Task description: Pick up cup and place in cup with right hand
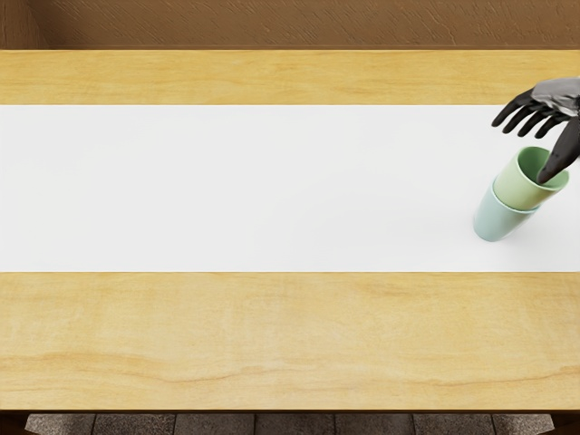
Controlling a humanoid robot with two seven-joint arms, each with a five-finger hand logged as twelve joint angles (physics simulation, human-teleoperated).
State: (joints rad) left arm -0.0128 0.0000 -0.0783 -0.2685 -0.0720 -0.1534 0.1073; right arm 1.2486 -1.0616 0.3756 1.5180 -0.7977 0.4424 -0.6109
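Right hand (560, 101), seen in the head view, comes in at the picture's right edge with its dark fingers (513, 109) stretched out to the left and fanned a little apart. It is released, with nothing in its grasp. The thumb (561, 154) points down, and its tip overlaps the mouth of the green cup (521, 188); whether it touches the rim or the inside, I cannot tell. The other fingers reach past the cup on its far side, their tips apart from it.

The green cup sits in the light blue cup (498, 221), its upper part standing out above the lower one's rim, its opening facing up. Together they slant toward the upper right in the picture; whether the pair truly tilts is hard to tell. Both are on the white strip (254, 190), toward its right end, which runs across the wooden table (254, 331). Grey floor tiles (213, 424) show along the bottom, and a brown surface (299, 24) lies beyond the far edge.
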